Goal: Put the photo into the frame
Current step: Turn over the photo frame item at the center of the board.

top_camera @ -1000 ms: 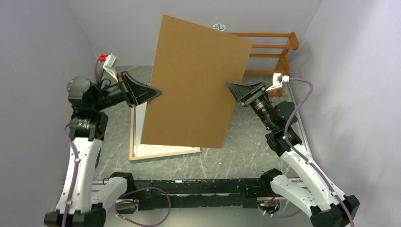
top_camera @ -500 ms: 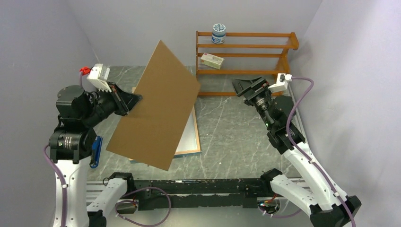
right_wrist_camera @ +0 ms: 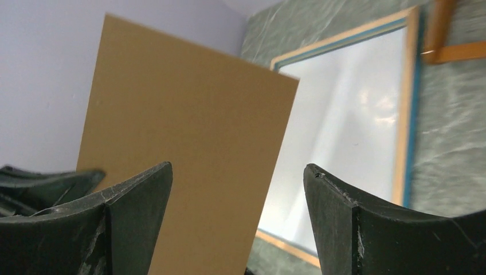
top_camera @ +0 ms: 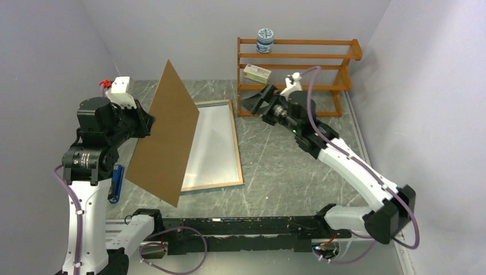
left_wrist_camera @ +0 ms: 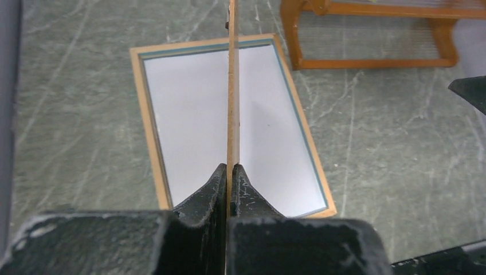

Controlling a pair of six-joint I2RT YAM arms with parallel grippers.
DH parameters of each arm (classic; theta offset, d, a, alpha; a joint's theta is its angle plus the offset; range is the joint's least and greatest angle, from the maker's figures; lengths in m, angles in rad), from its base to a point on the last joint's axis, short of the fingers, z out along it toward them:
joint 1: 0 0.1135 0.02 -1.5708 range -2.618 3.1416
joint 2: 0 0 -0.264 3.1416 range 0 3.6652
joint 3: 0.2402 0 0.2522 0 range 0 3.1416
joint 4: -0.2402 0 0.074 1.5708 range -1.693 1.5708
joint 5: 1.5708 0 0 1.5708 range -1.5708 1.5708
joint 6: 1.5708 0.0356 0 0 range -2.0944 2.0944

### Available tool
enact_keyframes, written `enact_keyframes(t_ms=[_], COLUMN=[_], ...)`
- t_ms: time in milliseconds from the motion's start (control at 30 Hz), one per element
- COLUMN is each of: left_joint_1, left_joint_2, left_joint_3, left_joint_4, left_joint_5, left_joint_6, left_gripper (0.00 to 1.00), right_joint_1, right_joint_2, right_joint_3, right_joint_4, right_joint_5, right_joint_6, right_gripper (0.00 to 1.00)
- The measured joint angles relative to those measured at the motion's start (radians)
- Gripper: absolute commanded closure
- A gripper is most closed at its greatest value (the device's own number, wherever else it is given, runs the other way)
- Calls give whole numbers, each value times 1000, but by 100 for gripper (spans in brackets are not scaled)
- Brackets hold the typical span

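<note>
The frame (top_camera: 237, 150) lies flat on the table with its light wood back rim up and a thin blue inner edge. A white surface (top_camera: 209, 143) fills its opening. No balloon print shows, so I cannot tell whether this is the photo's back. My left gripper (top_camera: 150, 121) is shut on the edge of the plain brown backing board (top_camera: 163, 137) and holds it nearly upright over the frame's left part. The left wrist view shows the board (left_wrist_camera: 232, 103) edge-on between the shut fingers (left_wrist_camera: 213, 186). My right gripper (top_camera: 255, 103) is open and empty above the frame's far right corner.
An orange-brown shelf rack (top_camera: 298, 56) stands at the back with a jar (top_camera: 265, 40) and a small box (top_camera: 257, 73) on it. A blue object (top_camera: 116, 182) lies at the table's left edge. Walls close in on the left, back and right.
The left gripper has swung the board left and more upright, uncovering the frame. The right gripper has left the board's right edge and moved left and lower, toward the frame.
</note>
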Motion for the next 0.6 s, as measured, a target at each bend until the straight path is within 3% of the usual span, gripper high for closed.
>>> enact_keyframes(t_ms=[300, 600], left_joint_1=[0, 1], left_joint_2=[-2, -3], left_joint_3=[-29, -166], left_joint_4=[193, 463], left_joint_5=[-39, 42], left_joint_6=[163, 389], left_gripper=[98, 98], right_joint_1=[120, 145], right_joint_2=[287, 428], right_joint_3=[310, 459], right_joint_4=[-8, 18], right_joint_5=[-109, -143], right_joint_6=[86, 260], right_gripper=[12, 12])
